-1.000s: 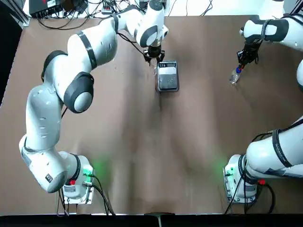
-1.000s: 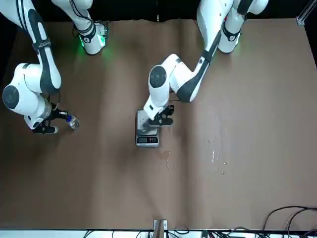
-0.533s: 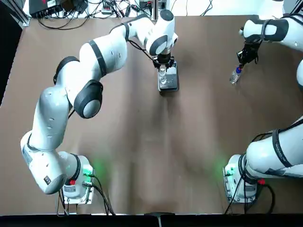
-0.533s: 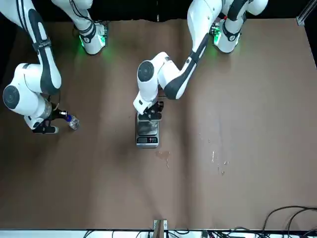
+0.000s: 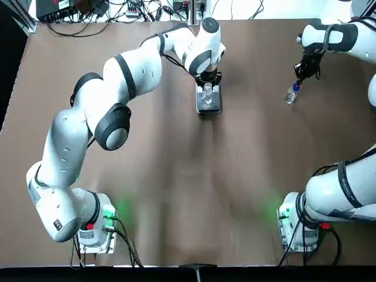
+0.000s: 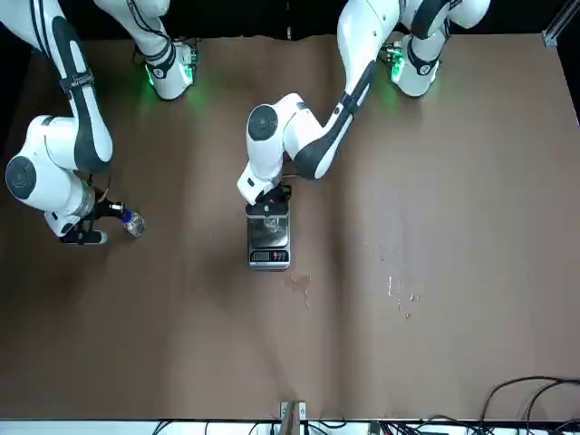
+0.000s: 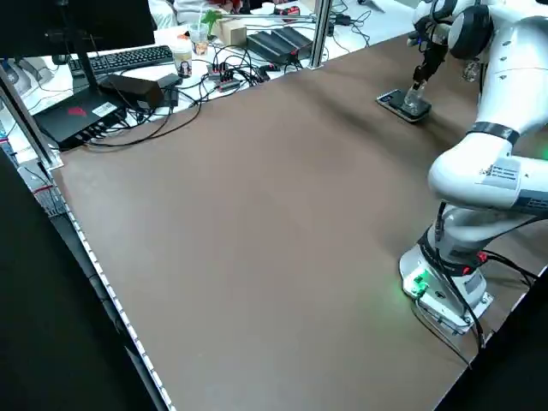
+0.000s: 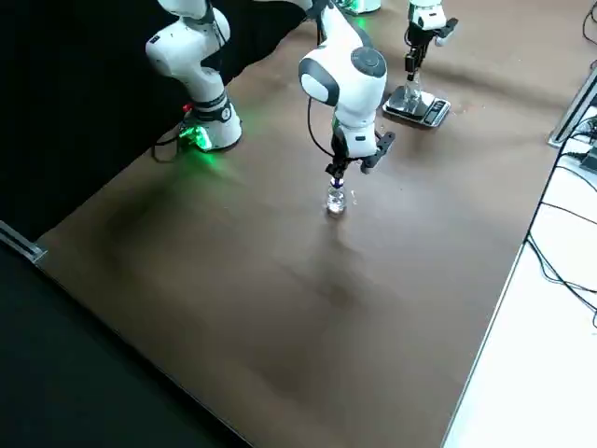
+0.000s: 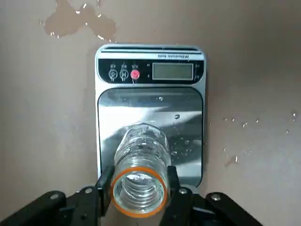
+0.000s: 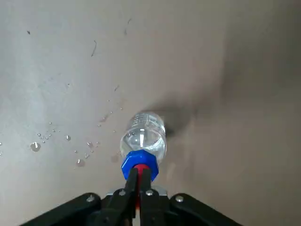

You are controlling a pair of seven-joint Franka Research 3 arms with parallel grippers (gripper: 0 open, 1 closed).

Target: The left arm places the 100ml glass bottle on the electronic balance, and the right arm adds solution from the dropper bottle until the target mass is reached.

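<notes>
The electronic balance (image 5: 208, 97) (image 6: 268, 238) (image 9: 150, 70) lies at the table's far middle, its display strip toward the table's far edge. My left gripper (image 5: 207, 80) (image 9: 137, 181) is shut on the neck of the 100ml glass bottle (image 9: 141, 157) (image 5: 207, 93), a clear open-mouthed bottle held over the steel plate; whether it touches the plate I cannot tell. At the far right my right gripper (image 5: 302, 74) (image 10: 139, 179) is shut on the red top of the dropper bottle (image 10: 142, 139) (image 5: 291, 93) (image 8: 337, 198), which stands on the table.
Water drops and a wet patch (image 9: 77, 21) mark the brown table beyond the balance, and more drops (image 6: 399, 292) lie toward the left arm's side. Cables, a keyboard and boxes (image 7: 154, 77) crowd the far edge.
My left arm has swung the glass bottle from beside the balance's display end to over the steel plate. The right arm and dropper bottle have not moved.
</notes>
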